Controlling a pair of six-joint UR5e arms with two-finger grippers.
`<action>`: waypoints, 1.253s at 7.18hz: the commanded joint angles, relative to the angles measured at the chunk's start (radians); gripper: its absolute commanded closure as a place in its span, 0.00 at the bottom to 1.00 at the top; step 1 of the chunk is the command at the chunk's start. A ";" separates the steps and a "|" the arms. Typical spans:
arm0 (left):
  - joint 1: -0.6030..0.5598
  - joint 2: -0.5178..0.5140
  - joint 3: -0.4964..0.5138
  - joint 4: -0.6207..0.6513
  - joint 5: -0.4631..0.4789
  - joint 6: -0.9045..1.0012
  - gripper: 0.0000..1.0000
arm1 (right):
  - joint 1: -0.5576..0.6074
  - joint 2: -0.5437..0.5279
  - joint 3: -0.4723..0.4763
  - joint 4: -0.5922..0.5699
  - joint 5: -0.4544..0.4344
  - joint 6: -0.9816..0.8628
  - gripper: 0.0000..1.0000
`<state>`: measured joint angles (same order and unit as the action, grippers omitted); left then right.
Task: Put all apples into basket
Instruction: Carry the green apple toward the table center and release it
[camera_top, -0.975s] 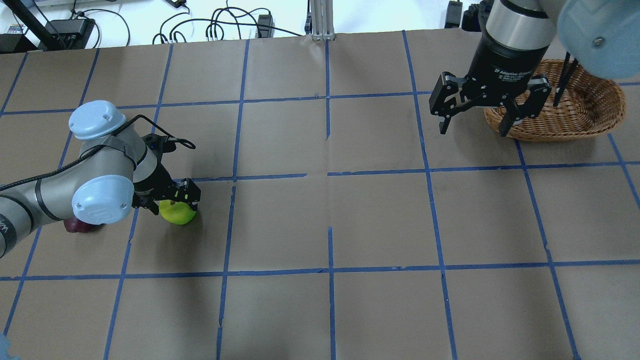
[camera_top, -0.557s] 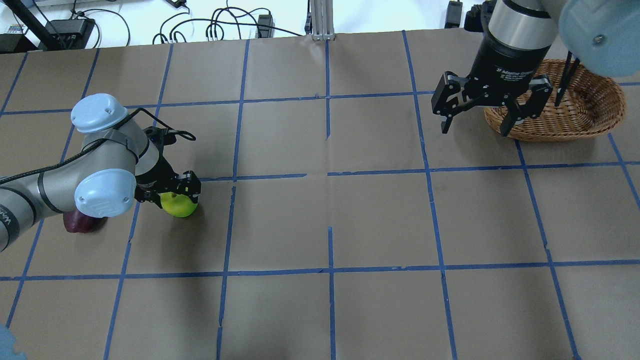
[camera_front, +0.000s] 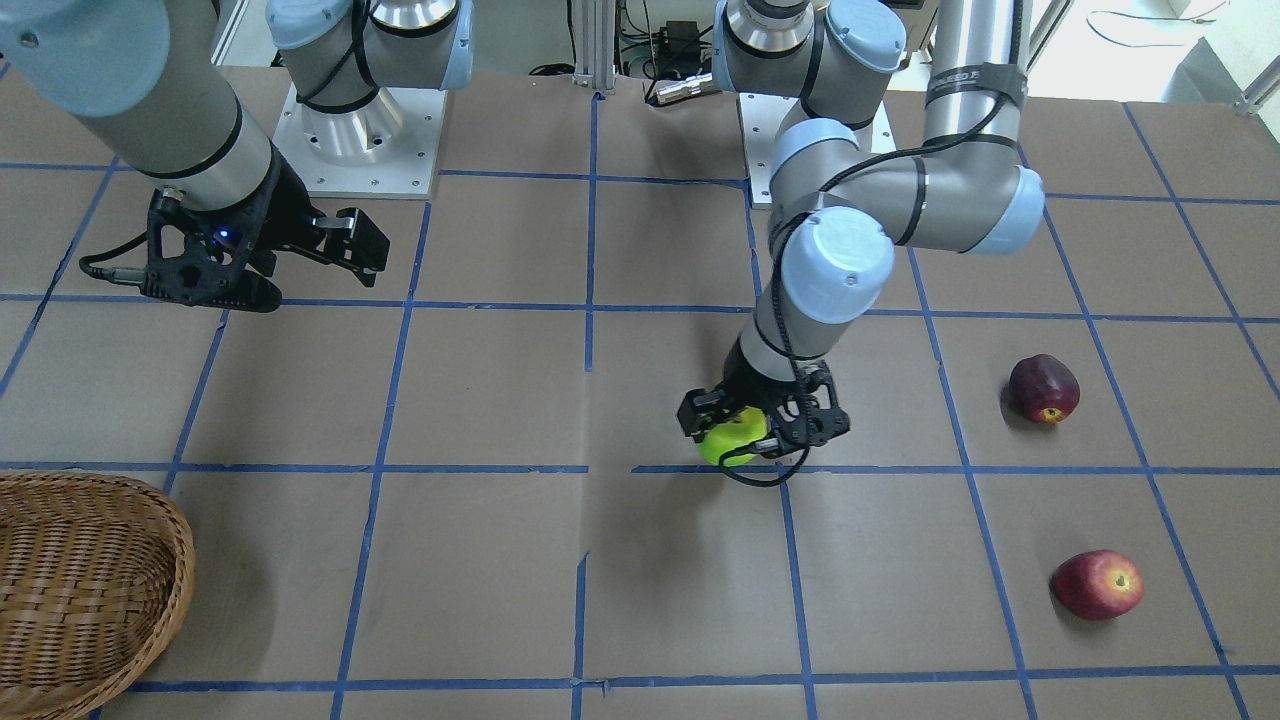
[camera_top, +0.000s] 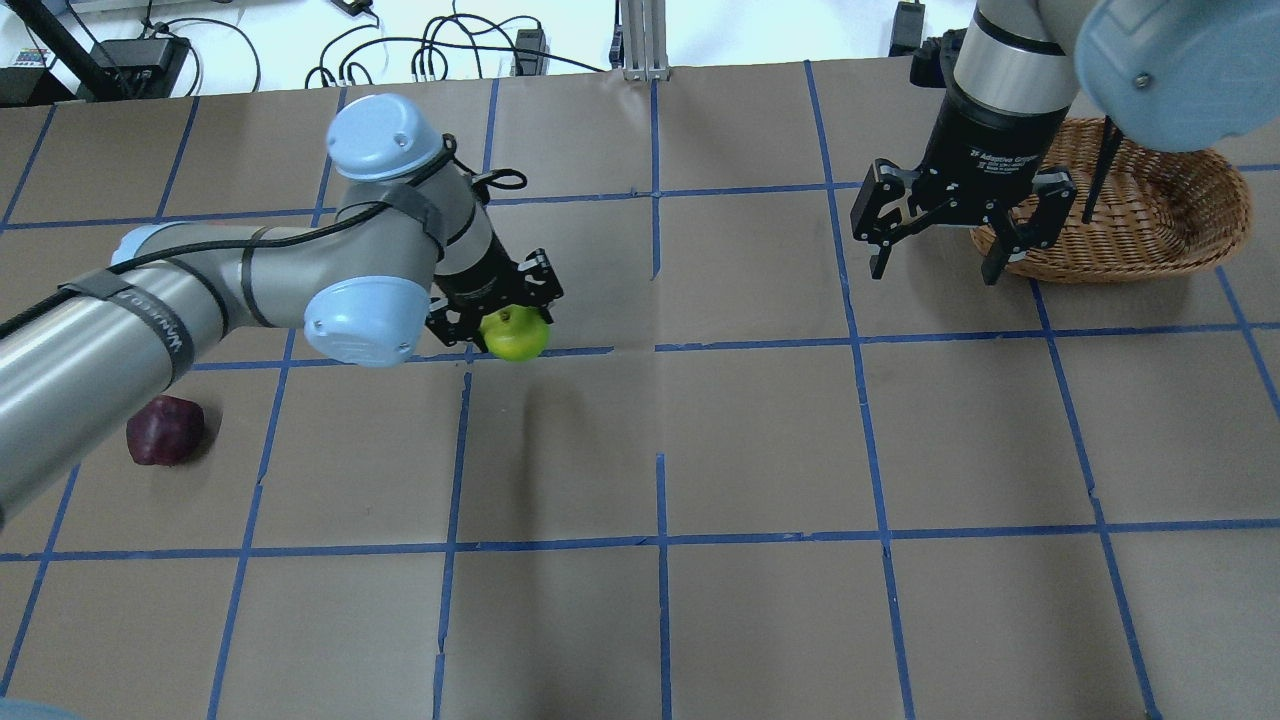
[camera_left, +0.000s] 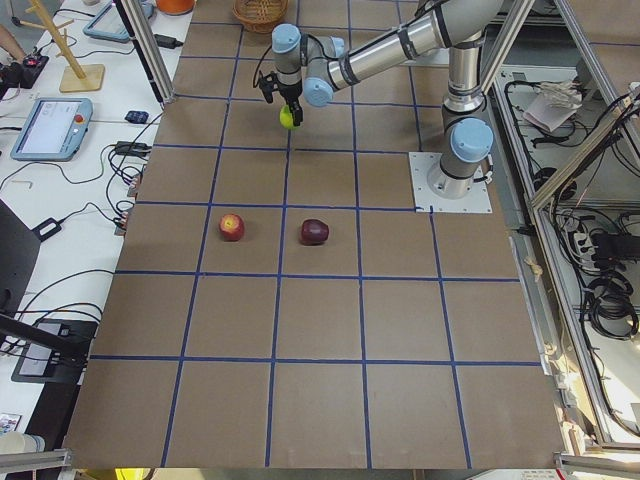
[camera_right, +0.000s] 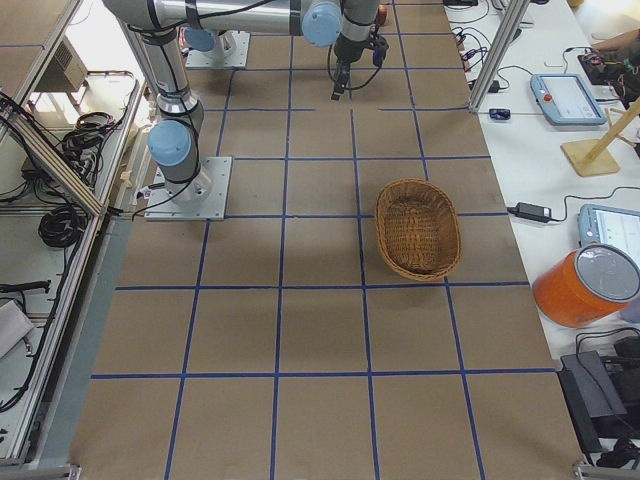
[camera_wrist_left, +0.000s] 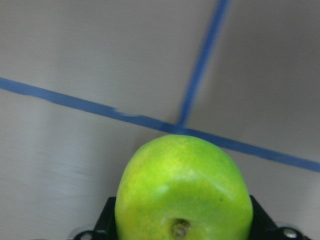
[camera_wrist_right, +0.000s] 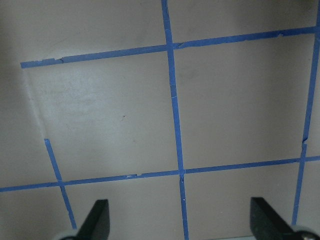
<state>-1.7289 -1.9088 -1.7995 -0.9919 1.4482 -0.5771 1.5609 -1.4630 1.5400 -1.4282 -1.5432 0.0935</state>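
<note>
My left gripper (camera_top: 508, 322) is shut on the lime-green apple (camera_top: 520, 342) and holds it above the table, left of centre. The apple fills the left wrist view (camera_wrist_left: 182, 192) and also shows in the front view (camera_front: 728, 440). The maroon apple (camera_top: 163, 430) lies on the table at the left, and shows in the front view (camera_front: 1043, 388) too. The red apple (camera_front: 1096, 584) lies nearer the operators' side and is out of the overhead view. The wicker basket (camera_top: 1100, 268) stands at the far right and looks empty. My right gripper (camera_top: 932, 272) hangs open and empty just left of it.
Brown paper with a blue tape grid covers the table (camera_top: 760, 450). Cables and power bricks (camera_top: 440, 50) lie beyond the far edge. Both arm bases (camera_front: 350, 130) stand on the robot's side.
My left gripper has lifted the green apple and carried it right and toward the far side, away from the maroon apple. The right gripper has shifted slightly and stays open.
</note>
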 joint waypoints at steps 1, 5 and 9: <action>-0.154 -0.125 0.106 0.117 -0.061 -0.310 0.84 | 0.001 0.015 -0.004 -0.005 -0.006 0.014 0.00; -0.187 -0.167 0.091 0.153 -0.052 -0.314 0.00 | 0.002 0.029 0.003 -0.170 -0.006 0.000 0.00; 0.051 -0.012 0.195 -0.326 -0.023 0.105 0.00 | 0.065 0.177 0.005 -0.288 0.008 0.014 0.00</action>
<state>-1.7767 -1.9766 -1.6350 -1.1476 1.4020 -0.6831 1.5889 -1.3265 1.5447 -1.6645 -1.5372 0.1060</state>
